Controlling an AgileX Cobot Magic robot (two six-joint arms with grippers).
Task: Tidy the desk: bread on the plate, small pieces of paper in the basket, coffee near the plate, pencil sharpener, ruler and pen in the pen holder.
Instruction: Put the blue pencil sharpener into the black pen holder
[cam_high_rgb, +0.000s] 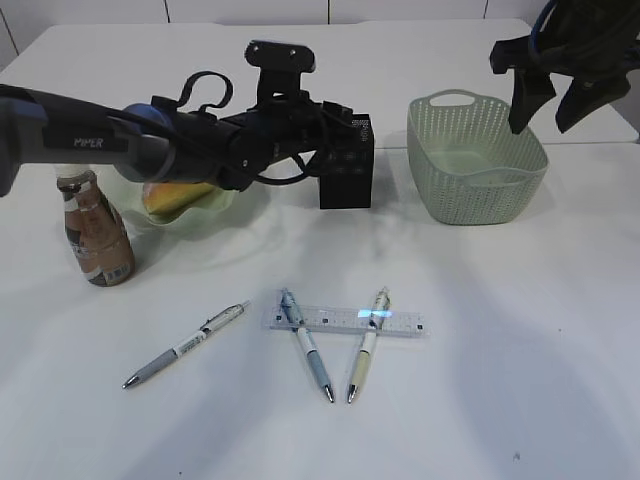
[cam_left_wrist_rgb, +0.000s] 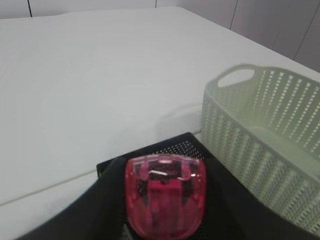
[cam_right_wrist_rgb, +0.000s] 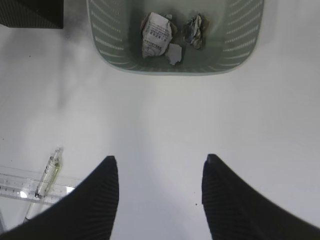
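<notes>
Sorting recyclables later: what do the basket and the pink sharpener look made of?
Basket: likely moulded plastic, matte sage green, with a regular woven-look pattern of holes. Pink sharpener: seemingly glossy translucent plastic; darker inner parts show through its shell.

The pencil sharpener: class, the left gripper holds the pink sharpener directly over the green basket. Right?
Not quite. The left gripper holds the pencil sharpener over the black pen holder; the basket stands beside it, as the left wrist view shows.

We see a white bench filling most of the exterior view, with soft shadows and even light. Past its far edge stands a pale paneled wall with thin vertical seams; grey panels show beyond the far right corner.
</notes>
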